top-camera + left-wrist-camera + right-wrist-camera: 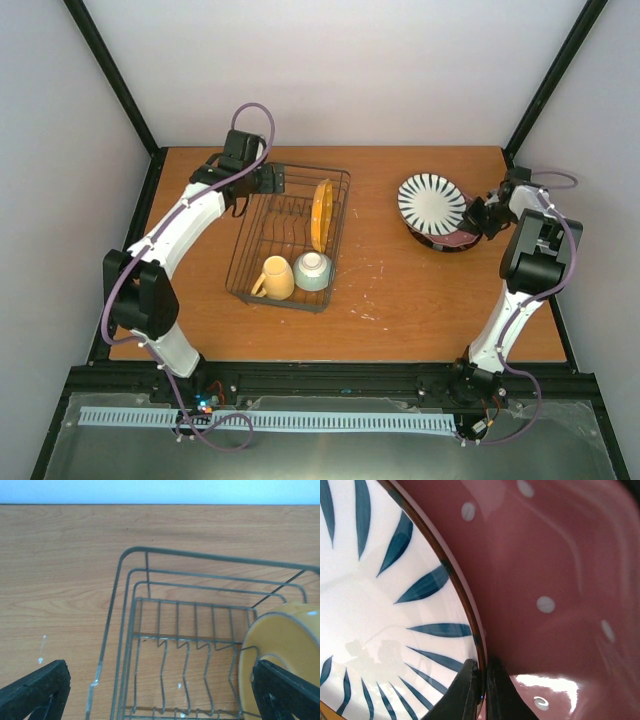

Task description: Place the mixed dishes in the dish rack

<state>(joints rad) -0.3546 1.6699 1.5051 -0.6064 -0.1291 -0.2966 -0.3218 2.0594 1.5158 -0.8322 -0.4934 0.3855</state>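
1. Wood-grain table (pixel 400 290) fills the floor of a white-walled cell framed by black struts, with both arms mounted at its near edge.
2. The dish rack (pixel 275 215) sits on the left half of the table, its long side running away from the arms.
3. Inside the rack, the yellow mug (pixel 277 277) lies at the near end with the pale mint-green bowl (pixel 312 270) just beside it on the right.
4. The orange plate (pixel 322 214) stands on edge along the rack's right side, further back.
5. The left gripper (pixel 268 180) hangs over the rack's far left corner with its jaws spread wide and nothing between them.
6. In the left wrist view the rack's corner and tines lie between the two fingers (pixel 35 692), and the orange plate's rim shows next to the right-hand one.
7. On the right half of the table, well apart from the rack, the black-and-white striped plate (pixel 431 203) is tilted, its face turned up towards the overhead camera.
8. It sits over the pink plate (pixel 455 240), whose edge shows below it.
9. The right gripper (pixel 478 215) meets the striped plate at its right edge.
10. The right wrist view shows its fingertips (pixel 465 692) pressed together on that plate's thin dark rim, one on each face.
11. The pink, white-dotted surface lies close behind the pinched rim; whether the two plates touch there cannot be told.
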